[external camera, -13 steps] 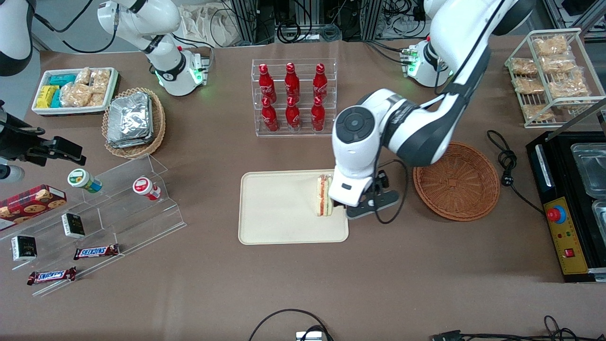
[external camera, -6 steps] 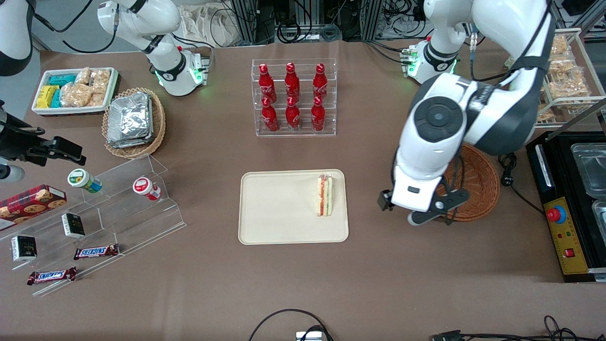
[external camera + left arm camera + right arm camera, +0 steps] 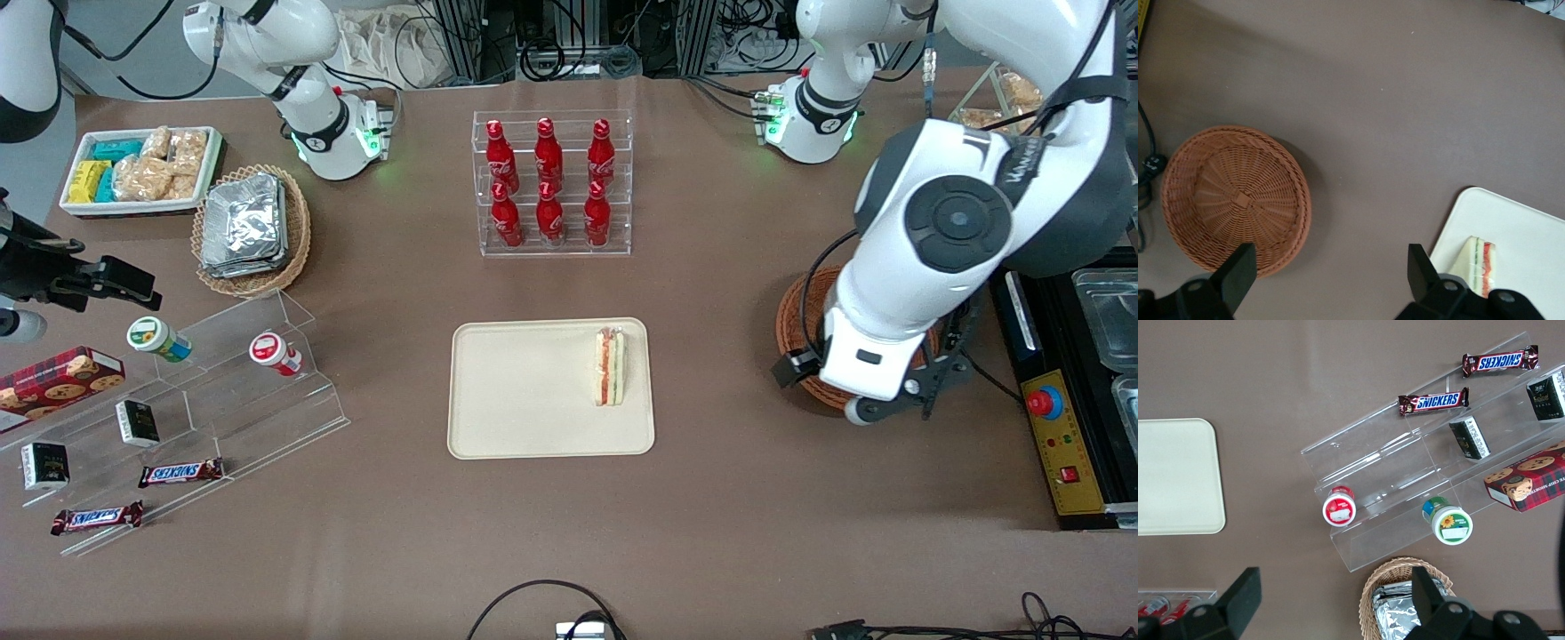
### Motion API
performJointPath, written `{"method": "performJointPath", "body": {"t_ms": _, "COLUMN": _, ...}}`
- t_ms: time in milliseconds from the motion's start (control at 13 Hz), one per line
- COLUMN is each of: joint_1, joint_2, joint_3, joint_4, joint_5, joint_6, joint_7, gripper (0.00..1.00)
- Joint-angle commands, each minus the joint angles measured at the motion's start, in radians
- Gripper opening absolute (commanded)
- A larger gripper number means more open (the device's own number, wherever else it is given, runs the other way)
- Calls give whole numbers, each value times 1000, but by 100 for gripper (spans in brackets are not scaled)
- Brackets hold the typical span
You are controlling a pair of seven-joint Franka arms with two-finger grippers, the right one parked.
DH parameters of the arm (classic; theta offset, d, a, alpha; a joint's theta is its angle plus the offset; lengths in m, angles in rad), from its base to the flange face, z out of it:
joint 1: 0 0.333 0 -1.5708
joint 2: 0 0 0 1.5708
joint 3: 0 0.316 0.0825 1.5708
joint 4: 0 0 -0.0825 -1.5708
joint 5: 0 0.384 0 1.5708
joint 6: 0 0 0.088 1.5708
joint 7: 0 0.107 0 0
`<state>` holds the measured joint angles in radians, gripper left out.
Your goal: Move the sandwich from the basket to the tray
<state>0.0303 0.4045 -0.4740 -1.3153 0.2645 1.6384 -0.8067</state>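
The sandwich [image 3: 609, 366], a white wedge with red, orange and green layers, stands on its edge on the cream tray [image 3: 524, 400], at the tray's end nearest the basket. It also shows in the left wrist view as the sandwich [image 3: 1479, 263] on the tray [image 3: 1531, 230]. The reddish-brown wicker basket [image 3: 1235, 200] holds nothing; in the front view the arm covers most of the basket [image 3: 789, 311]. My gripper [image 3: 1330, 270] hangs high above the table between basket and tray, open, with nothing between its fingers [image 3: 1238, 267]. From the front, the gripper [image 3: 889, 402] hovers over the basket.
A clear rack of red bottles [image 3: 551, 182] stands farther from the camera than the tray. A black machine with a red button [image 3: 1067, 391] sits beside the basket at the working arm's end. An acrylic stepped stand [image 3: 222, 391] with snacks lies toward the parked arm's end.
My gripper let go of the sandwich on the tray, then rose and swung away toward the working arm's end, ending over the basket. The sandwich stays standing on the tray.
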Motion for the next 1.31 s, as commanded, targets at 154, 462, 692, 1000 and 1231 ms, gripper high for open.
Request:
{"method": "performJointPath", "body": {"t_ms": 154, "joint_1": 4, "joint_2": -180, "joint_3": 144, "joint_4": -146, "joint_5": -129, "joint_6": -6, "joint_7": 261, "gripper": 100}}
{"method": "performJointPath", "body": {"t_ms": 462, "joint_1": -1, "joint_2": -294, "joint_3": 264, "joint_4": -255, "joint_5": -198, "joint_6": 0, "joint_7": 443, "gripper": 100}}
{"method": "performJointPath", "body": {"t_ms": 692, "joint_1": -3, "joint_2": -364, "joint_3": 348, "joint_4": -297, "joint_5": -255, "joint_6": -8, "joint_7": 582, "gripper": 100}}
{"method": "performJointPath", "body": {"t_ms": 1000, "joint_1": -1, "joint_2": -420, "joint_3": 367, "joint_4": -300, "joint_5": -272, "joint_6": -68, "joint_7": 647, "gripper": 100}}
{"method": "performJointPath", "body": {"t_ms": 1231, "joint_1": -3, "joint_2": -463, "joint_3": 367, "joint_4": -298, "joint_5": -275, "joint_6": -103, "joint_7": 647, "gripper": 100}}
